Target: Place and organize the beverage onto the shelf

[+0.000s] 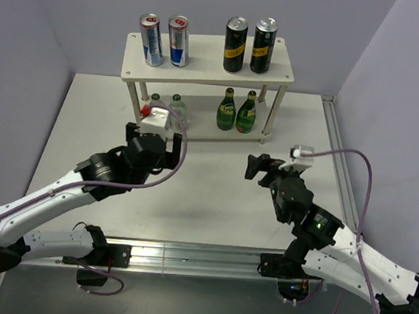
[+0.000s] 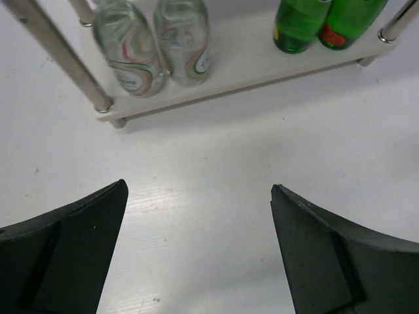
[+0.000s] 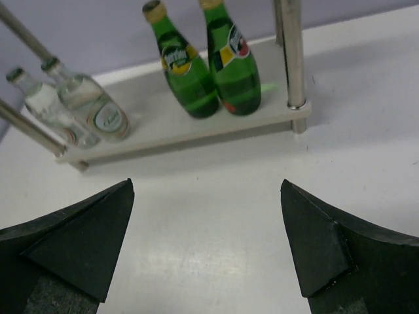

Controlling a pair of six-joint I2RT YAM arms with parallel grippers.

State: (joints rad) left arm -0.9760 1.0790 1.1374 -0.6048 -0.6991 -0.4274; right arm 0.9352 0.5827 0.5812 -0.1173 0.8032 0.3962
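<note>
Reaching toward shelf (image 1: 203, 72) front: left gripper (image 2: 200, 193) before clear bottles (image 2: 154, 42), right gripper (image 3: 207, 190) facing green bottles (image 3: 209, 65), both spread wide, gripping nothing. Bottles upright on lower tier, cans (image 1: 165, 40) on top beside black cans (image 1: 249, 45). Bare table (image 1: 205, 201) between fingers and shelf edge.

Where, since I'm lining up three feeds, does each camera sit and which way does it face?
Top external: above, behind the bases, looking down on shelf, left arm, right arm.
Left wrist: on that arm, facing the clear bottles; open left gripper below.
Right wrist: facing the green bottles; open right gripper below.
Shared: both wrist views show all four bottles.
</note>
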